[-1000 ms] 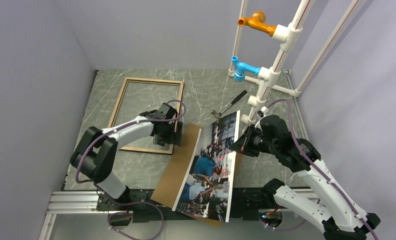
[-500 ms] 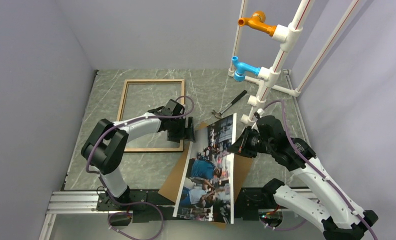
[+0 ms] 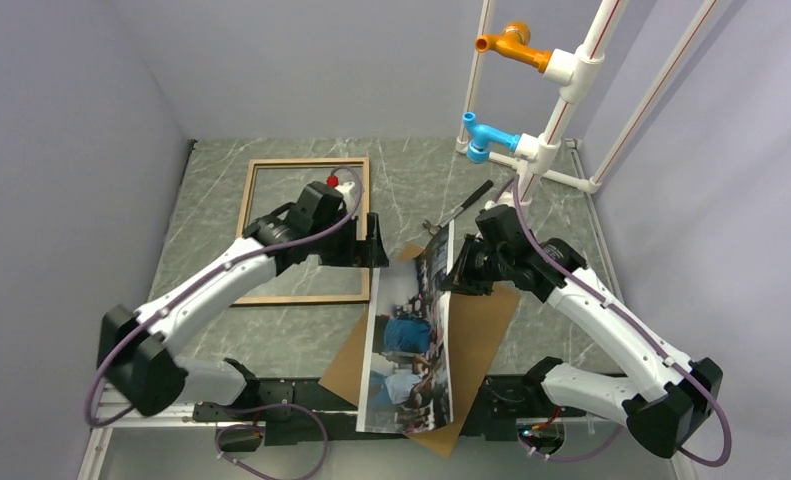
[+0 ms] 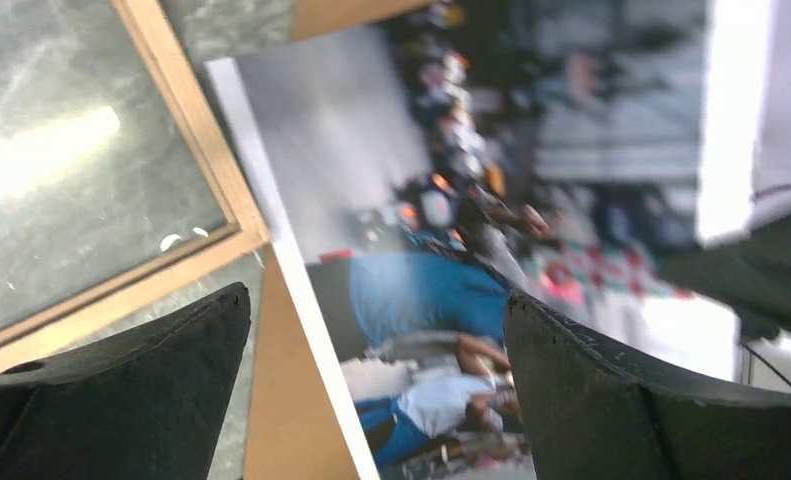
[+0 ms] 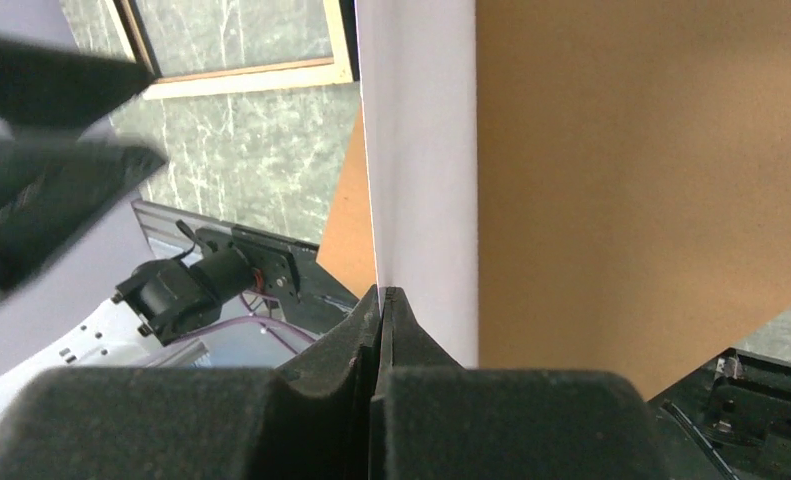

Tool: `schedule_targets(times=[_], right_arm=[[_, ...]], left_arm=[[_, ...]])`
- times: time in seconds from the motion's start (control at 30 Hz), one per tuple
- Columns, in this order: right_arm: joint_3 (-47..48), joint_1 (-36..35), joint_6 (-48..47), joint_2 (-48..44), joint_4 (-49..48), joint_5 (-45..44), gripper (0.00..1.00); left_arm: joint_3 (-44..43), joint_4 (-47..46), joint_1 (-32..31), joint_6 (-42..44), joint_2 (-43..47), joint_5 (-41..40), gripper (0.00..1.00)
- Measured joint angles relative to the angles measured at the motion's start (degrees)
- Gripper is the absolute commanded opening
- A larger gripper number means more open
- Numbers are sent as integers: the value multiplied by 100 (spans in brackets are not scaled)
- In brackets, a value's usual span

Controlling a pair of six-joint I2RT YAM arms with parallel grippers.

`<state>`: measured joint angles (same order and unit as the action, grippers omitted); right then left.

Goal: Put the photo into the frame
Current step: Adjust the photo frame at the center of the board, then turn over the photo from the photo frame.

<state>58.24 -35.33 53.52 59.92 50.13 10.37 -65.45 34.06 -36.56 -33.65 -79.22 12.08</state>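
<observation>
Holding the photo [image 3: 408,340] by its right edge, our right gripper [image 5: 381,300] is pinched tight on it. The sheet hangs tilted in the air over the brown board [image 3: 483,330]. The frame [image 3: 306,163] lies flat on the table [image 3: 411,170] to the left, wood side up. Our left gripper [image 3: 375,243] is wide open with nothing in it, close to the photo's left edge and the frame's rail. The photo is thin and bendy. With only one pinch on it, we think it may flop, fold or slip out. Its low corner could catch on the board or rail and crease.
</observation>
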Motion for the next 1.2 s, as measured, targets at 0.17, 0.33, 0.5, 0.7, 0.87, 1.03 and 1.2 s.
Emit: schedule_targets(times=[0.17, 0.33, 0.5, 0.7, 0.87, 1.03, 1.2], right_arm=[[227, 0, 24, 332, -72, -79, 0], [260, 0, 155, 706, -146, -105, 0], [240, 0, 339, 758, -260, -109, 0], [90, 0, 501, 758, -474, -79, 0], [50, 0, 544, 765, -546, -24, 1], [50, 0, 546, 817, -645, 55, 6], [50, 0, 546, 885, -695, 103, 11]], left_arm=[[0, 308, -713, -103, 898, -107, 99], [0, 592, -1759, -494, 1150, -195, 99], [-74, 774, -2463, -955, 1211, -306, 99], [-758, 1115, -3062, -1314, 573, -562, 92], [-1196, 1257, -3379, -1613, -170, -839, 87], [-1440, 1641, -3508, -1836, -741, -1156, 77], [-1729, 1891, -3571, -1906, -1049, -1353, 54]])
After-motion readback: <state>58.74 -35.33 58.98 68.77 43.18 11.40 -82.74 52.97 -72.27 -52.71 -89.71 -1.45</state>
